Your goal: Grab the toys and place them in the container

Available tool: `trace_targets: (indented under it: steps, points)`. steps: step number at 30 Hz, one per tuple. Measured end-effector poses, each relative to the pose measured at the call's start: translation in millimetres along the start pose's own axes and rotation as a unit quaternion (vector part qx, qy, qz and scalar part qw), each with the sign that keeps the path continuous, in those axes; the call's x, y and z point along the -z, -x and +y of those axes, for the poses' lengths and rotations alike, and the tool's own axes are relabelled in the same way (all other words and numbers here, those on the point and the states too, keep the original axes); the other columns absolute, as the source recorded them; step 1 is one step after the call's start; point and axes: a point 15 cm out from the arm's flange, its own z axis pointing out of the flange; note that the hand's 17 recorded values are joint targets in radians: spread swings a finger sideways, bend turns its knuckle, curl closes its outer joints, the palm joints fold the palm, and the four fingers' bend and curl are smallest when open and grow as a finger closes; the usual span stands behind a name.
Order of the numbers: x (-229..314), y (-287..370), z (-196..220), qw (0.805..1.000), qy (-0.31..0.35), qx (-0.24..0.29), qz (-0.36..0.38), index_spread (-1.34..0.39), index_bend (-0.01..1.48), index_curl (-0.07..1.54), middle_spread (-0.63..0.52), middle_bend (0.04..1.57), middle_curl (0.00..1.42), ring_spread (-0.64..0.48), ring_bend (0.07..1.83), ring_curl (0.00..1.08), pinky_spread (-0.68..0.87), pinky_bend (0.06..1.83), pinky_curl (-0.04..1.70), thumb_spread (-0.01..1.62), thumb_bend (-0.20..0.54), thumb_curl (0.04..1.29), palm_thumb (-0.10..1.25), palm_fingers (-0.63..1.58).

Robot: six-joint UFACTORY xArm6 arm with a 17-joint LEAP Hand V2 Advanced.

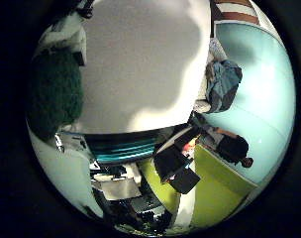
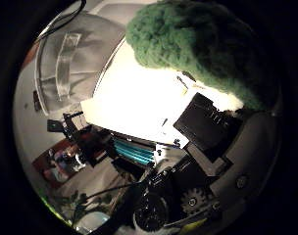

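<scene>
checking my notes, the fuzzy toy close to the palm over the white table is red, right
Not red. The fuzzy toy is green, as the thumb side palm view shows; it does sit close to the palm over the white table.

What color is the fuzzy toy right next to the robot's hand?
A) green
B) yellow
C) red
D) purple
A. The fuzzy toy is dark green and fills much of the thumb side view, close beside the black and white parts of the hand, over the white table.
</scene>
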Motion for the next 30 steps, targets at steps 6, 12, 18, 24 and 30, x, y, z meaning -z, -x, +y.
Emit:
trace_targets:
  steps: [6,12,18,24,30]
  points:
    - [46,-6,11,1.0,-0.013,-0.005,0.009,-0.27,1.07,0.95,-0.17,1.33,0.9,-0.25,1.38,0.8,-0.17,1.37,0.86,0.79,-0.016,0.74,1.05,1.0]
    - [105,-11,18,0.999,-0.033,-0.005,0.014,-0.26,1.07,0.95,-0.17,1.33,0.9,-0.25,1.37,0.82,-0.18,1.33,0.93,0.78,-0.016,0.78,1.06,1.0]
    - [170,-14,31,0.998,-0.06,-0.01,0.019,-0.26,1.06,0.96,-0.17,1.32,0.91,-0.26,1.35,0.84,-0.18,1.29,0.99,0.77,-0.018,0.8,1.04,1.01]
    - [221,-12,40,0.995,-0.091,-0.007,0.028,-0.26,1.04,0.96,-0.17,1.3,0.91,-0.26,1.33,0.85,-0.19,1.25,1.04,0.77,-0.018,0.81,1.04,1.02]
    - [268,1,48,0.993,-0.115,0.008,0.034,-0.26,1.03,0.97,-0.18,1.29,0.91,-0.26,1.31,0.87,-0.2,1.22,1.08,0.77,-0.018,0.82,1.04,1.03]
